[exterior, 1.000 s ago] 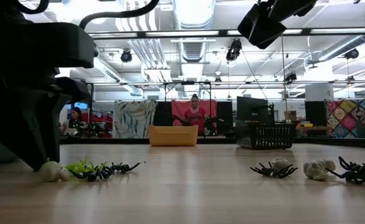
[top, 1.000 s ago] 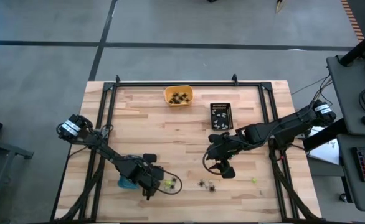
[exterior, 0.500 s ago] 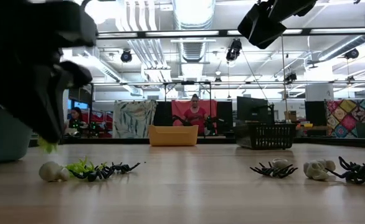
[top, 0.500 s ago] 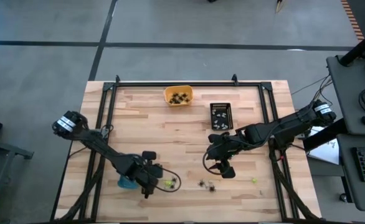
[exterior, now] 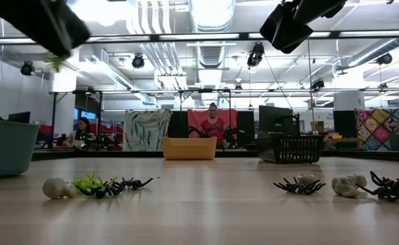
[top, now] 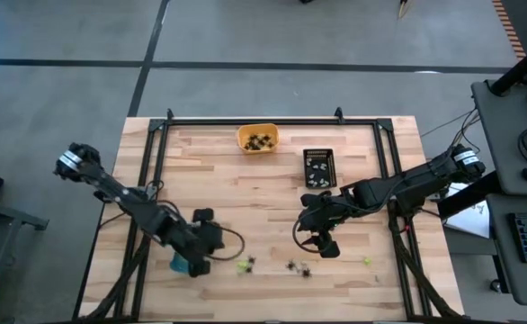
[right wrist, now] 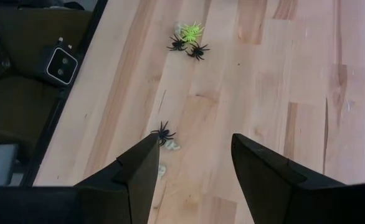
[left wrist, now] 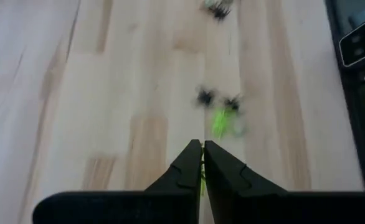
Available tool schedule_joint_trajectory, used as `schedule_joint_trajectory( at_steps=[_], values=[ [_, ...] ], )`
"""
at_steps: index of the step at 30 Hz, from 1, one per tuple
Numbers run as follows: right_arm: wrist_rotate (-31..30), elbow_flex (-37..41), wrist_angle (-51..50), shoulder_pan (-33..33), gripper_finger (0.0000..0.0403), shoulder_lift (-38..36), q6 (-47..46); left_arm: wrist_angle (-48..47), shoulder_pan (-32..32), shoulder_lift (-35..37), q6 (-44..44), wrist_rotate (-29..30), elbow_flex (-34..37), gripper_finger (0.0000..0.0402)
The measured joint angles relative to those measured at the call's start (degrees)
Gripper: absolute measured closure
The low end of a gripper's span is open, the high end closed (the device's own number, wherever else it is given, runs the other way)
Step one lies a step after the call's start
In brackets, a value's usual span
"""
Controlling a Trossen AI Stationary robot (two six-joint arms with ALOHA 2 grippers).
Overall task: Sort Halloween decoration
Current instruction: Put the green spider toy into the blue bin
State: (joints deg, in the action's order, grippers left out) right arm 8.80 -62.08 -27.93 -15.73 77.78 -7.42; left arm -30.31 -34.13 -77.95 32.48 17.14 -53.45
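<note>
Tiny Halloween trinkets lie on the wooden table: a lime-green one (top: 243, 265) with black spiders (exterior: 118, 185) and a whitish piece (exterior: 53, 188), more spiders (top: 298, 268) and a whitish piece (exterior: 348, 185) further right. My left gripper (left wrist: 202, 146) is raised beside the blue tray (top: 181, 264), shut on a lime-green trinket (exterior: 56, 63). My right gripper (right wrist: 192, 168) hangs open above the table near the right cluster (right wrist: 164, 132), with nothing between its fingers. My left gripper pinches the lime-green trinket between its two fingertips; only a thin green sliver (left wrist: 200, 177) shows in the slit between them. The fingers slant downward. The trinket hangs just below the fingertips, lifted well clear of the table.
An orange tray (top: 258, 139) and a black tray (top: 318, 167), both holding small pieces, stand toward the far edge. A single lime piece (top: 367, 262) lies near the right front. People sit in the room beyond the table (exterior: 213, 126).
My left gripper has risen from the left pile with a lime-green trinket hanging from its fingertips. It has moved up. The other trinkets lie where they were.
</note>
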Motion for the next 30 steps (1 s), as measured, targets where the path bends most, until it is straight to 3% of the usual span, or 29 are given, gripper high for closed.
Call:
schedule_joint_trajectory(
  at_steps=[7,11,20,30],
  values=[
    [0.0,0.0,0.0,0.0,0.0209,0.0,-0.01,-12.63,-0.5,7.23,13.15,-1.37,0.02,0.0401],
    [0.0,0.0,0.15,0.0,0.0209,0.0,-0.02,-15.85,-0.72,8.04,17.26,-5.48,0.83,0.0401],
    [-0.04,0.0,0.41,0.0,0.0209,0.0,0.02,-17.78,-0.72,5.33,22.58,-7.67,5.45,0.0401],
    [-0.11,0.0,2.53,0.13,0.0209,0.02,-4.3,-17.75,-0.72,4.83,24.21,-7.67,5.51,0.0393]
  ],
)
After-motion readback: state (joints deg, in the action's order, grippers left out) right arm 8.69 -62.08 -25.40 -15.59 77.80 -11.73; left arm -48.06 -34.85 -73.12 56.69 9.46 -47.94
